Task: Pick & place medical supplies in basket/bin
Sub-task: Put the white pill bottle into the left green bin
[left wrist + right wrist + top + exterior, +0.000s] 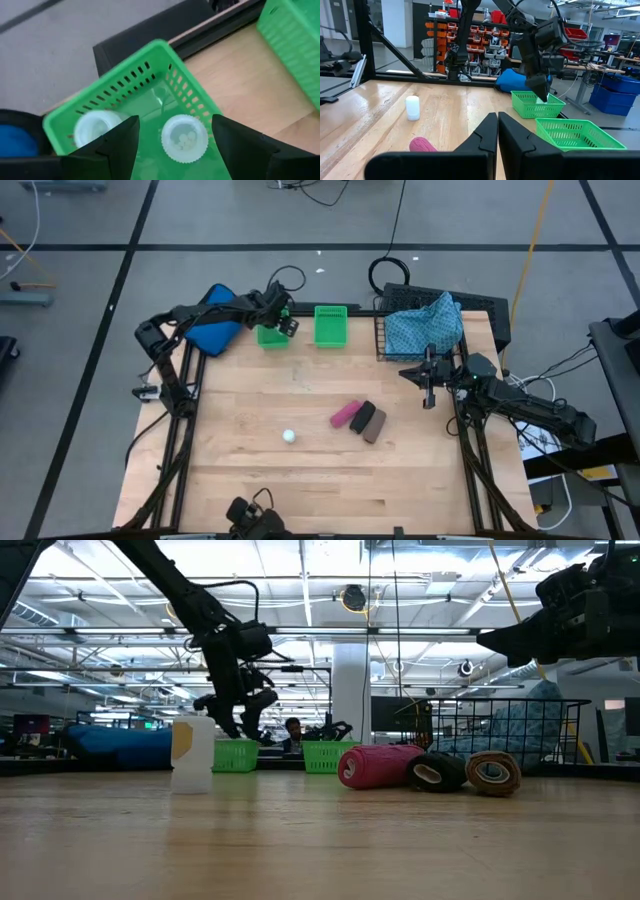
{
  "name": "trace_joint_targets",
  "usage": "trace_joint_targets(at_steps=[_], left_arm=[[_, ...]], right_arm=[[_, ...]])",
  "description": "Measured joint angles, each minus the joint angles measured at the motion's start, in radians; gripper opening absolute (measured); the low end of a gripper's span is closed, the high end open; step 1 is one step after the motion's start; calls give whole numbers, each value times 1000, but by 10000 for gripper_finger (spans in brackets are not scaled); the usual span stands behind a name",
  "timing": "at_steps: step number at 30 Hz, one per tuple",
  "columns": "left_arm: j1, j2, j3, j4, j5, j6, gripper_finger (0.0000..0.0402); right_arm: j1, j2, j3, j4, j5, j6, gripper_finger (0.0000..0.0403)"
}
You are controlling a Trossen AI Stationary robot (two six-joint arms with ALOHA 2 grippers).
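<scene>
My left gripper [286, 321] hangs open over the left small green bin [268, 336]. In the left wrist view its fingers [120, 145] stand on either side of a white bottle [184, 138] in that bin, apart from it. A second bottle [97, 127] stands beside it. A third white bottle [289, 436] stands on the table. The pink [344, 414], black [362, 418] and brown [376, 425] rolls lie side by side mid-table. The blue-green cloth [425, 326] lies in the black wire basket [385, 340]. My right gripper [430, 388] is shut and empty, near the basket.
A second small green bin [330, 325] stands right of the first. A solid blue pouch [214, 326] lies at the table's far left, under my left arm. Bare wood spreads over the near half of the table [300, 480].
</scene>
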Motion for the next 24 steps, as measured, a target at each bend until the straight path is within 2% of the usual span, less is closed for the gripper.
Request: trace_joint_targets(at_steps=[6,12,17,24], left_arm=[[-1,-79,0,-18,-14,51,253],[-23,-185,0,-30,14,59,259],[-65,-276,0,-30,19,59,257],[-171,-367,0,-31,77,20,259]], right_arm=[[0,0,0,0,0,0,4],[0,0,0,0,0,0,4],[0,0,0,0,0,0,4],[0,0,0,0,0,0,4]])
